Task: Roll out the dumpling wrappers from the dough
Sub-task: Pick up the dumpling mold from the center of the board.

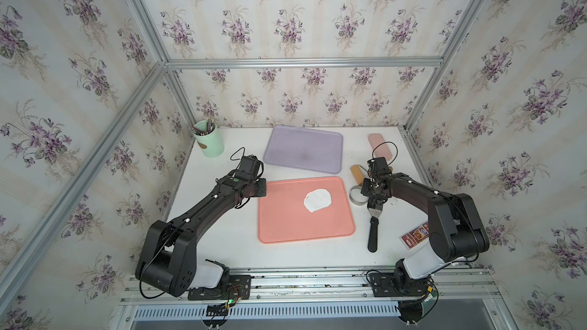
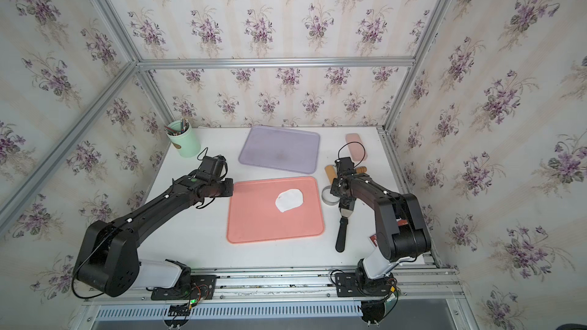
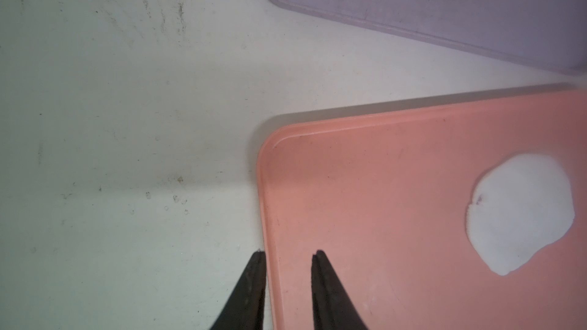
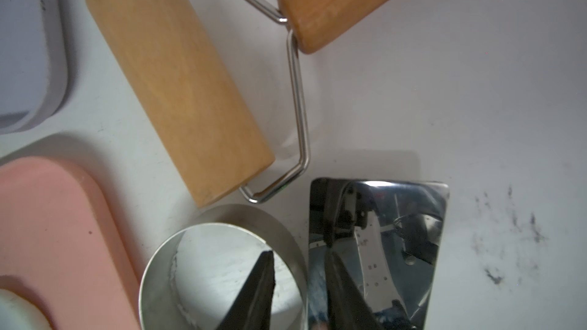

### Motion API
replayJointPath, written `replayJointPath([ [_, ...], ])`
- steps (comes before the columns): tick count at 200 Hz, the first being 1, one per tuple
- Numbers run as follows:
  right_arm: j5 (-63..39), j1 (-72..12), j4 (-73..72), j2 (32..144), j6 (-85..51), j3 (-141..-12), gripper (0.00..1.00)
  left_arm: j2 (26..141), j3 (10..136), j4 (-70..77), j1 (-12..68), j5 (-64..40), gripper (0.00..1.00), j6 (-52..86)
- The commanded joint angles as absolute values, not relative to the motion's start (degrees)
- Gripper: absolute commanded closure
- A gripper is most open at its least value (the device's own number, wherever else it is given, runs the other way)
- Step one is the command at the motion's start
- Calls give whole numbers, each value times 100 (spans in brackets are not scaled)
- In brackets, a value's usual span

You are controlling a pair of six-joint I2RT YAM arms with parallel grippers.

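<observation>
Nearest the arms' bases, on the white desk [image 1: 222, 242], lies a spatula [image 1: 373, 233], its black handle towards the bases and its shiny blade pointing away. Just beyond the handle's right side a red-brown packet [image 1: 414, 237] shows, partly hidden behind the right arm. Left of the spatula sits the pink tray [image 1: 286, 220]. The dough [image 1: 317, 200] rests in its far right part, flattened to a thin, roughly round white sheet. The left jaws hang over the tray's far left corner, parted a little, one finger [image 3: 254, 290] on the desk side and one above the tray floor, and they clasp nothing. The right jaws hang over the metal ring cutter [image 4: 228, 214], which stands just beside the tray's right edge, next to the spatula blade. One finger [image 4: 260, 284] is inside the ring and the other over the blade, with the ring's wall between them; whether they already pinch that wall I cannot tell. Just past the ring lies a wooden roller [image 4: 178, 84] with a wire frame and a wooden handle. Farther back are a lilac tray [image 1: 301, 150], a pale pink case [image 1: 379, 147] to its right, and at the far left corner a green cup [image 1: 211, 146] holding pencils.
</observation>
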State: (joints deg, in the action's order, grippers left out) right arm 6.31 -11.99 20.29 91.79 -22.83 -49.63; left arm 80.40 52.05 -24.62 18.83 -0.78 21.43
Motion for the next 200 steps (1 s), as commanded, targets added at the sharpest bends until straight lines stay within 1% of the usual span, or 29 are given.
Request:
replayJointPath([
  [1,542,-1207,1905,9202,-2233,-4928,74,8058,5233,-2438,1881,-40,66,2123],
  [17,492,-1224,1862,9197,-2224,-4922,80,8054,5230,-2435,1878,-44,66,2127],
  [32,451,-1226,1845,9209,-2191,-4919,82,8059,5213,-2435,1886,-44,60,2126],
  [49,497,-1237,1896,9230,-2143,-4963,92,8060,5208,-2442,1881,-27,56,2126],
  [55,509,-1237,1901,9204,-2123,-4973,95,8060,5203,-2443,1886,-18,55,2117],
  [68,469,-1237,1916,9133,-2069,-4999,96,8059,5197,-2435,1881,-9,55,2111],
  [80,386,-1234,1947,9083,-1996,-5039,100,8060,5199,-2435,1881,4,55,2115],
  [113,386,-1296,2141,8894,-1969,-5226,100,8043,5195,-2452,1881,0,55,2129],
  [136,497,-1574,2454,8802,-1984,-5575,100,7952,5119,-2426,1863,0,56,2167],
  [174,625,-2623,2855,8895,-2203,-6231,100,7749,4882,-2331,1734,-144,57,2298],
  [190,687,-3036,2964,9127,-2298,-6466,100,7683,4755,-2259,1651,-258,57,2337],
  [193,675,-3268,2994,9187,-2316,-6509,100,7669,4737,-2252,1640,-270,57,2350],
  [200,660,-3440,3023,9333,-2348,-6591,100,7641,4689,-2210,1623,-301,57,2363],
])
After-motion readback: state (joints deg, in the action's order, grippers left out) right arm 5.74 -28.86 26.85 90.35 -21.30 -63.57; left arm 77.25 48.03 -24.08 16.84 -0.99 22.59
